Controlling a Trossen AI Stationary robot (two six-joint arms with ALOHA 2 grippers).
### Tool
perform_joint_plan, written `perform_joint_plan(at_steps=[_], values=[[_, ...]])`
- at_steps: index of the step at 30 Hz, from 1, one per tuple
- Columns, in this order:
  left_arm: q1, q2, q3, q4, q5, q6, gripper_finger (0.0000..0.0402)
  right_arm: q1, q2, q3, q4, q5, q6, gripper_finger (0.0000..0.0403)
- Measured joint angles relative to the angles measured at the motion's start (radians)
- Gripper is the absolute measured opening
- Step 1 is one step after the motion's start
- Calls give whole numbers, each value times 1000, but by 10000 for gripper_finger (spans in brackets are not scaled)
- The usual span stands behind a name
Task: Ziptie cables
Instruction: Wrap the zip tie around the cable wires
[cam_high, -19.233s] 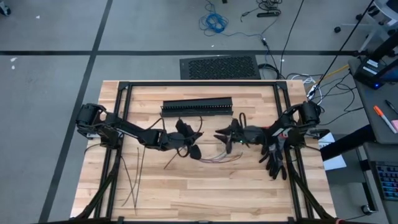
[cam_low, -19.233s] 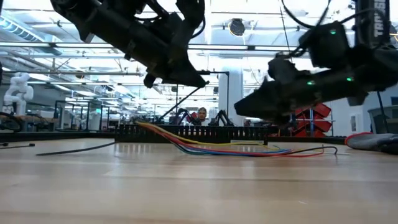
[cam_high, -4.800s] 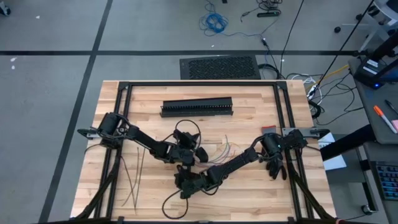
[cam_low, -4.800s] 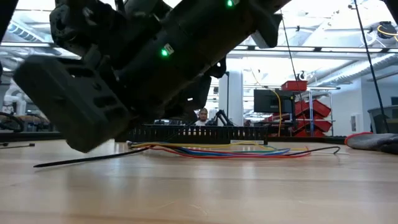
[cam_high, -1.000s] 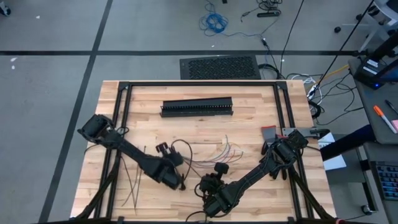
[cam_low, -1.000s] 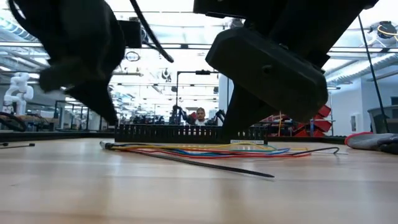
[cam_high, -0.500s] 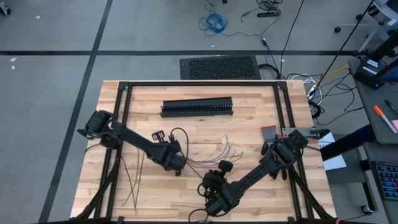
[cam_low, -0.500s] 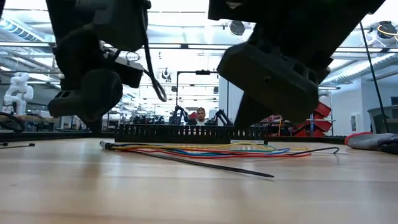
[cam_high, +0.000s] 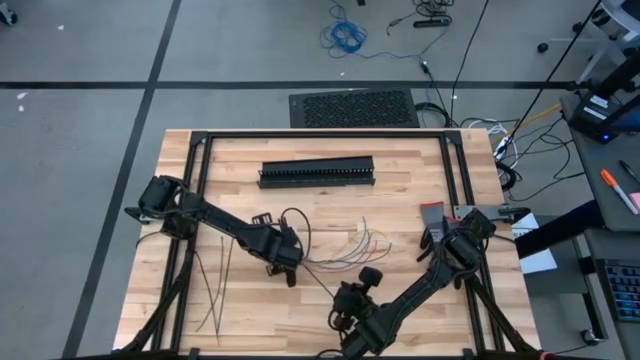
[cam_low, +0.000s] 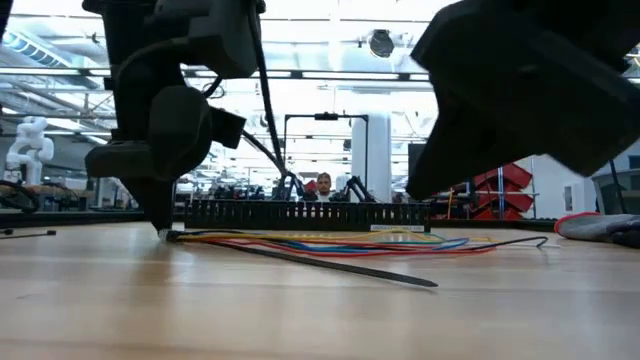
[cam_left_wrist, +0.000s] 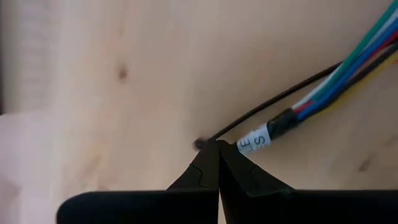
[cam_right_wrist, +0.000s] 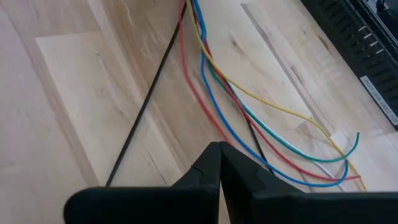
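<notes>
thin, limp coloured cables lay mid-table beside a stiff, springy ziptie, likely best gripped at the sleeved end where the left gripper sat closed on nothing; right gripper also closed, empty.

Thin flexible cables at centre frame run red, blue, yellow and green, with a white printed label near their black-sleeved end. A thin black plastic ziptie crosses pale, streaky-grained wooden tabletop.
</notes>
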Motion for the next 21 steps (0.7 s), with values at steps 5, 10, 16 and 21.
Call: perform_joint_plan(at_steps=[5,10,16,21], values=[[16,0,0,7,2,4,0,16,0,0,-21,6,42,0],[39,0,-2,72,2,34,0,28,0,0,-42,16,87,0],[54,0,-8,119,24,48,0,28,0,0,-42,17,96,0],[51,-15,-4,43,10,10,0,28,0,0,-53,18,96,0]])
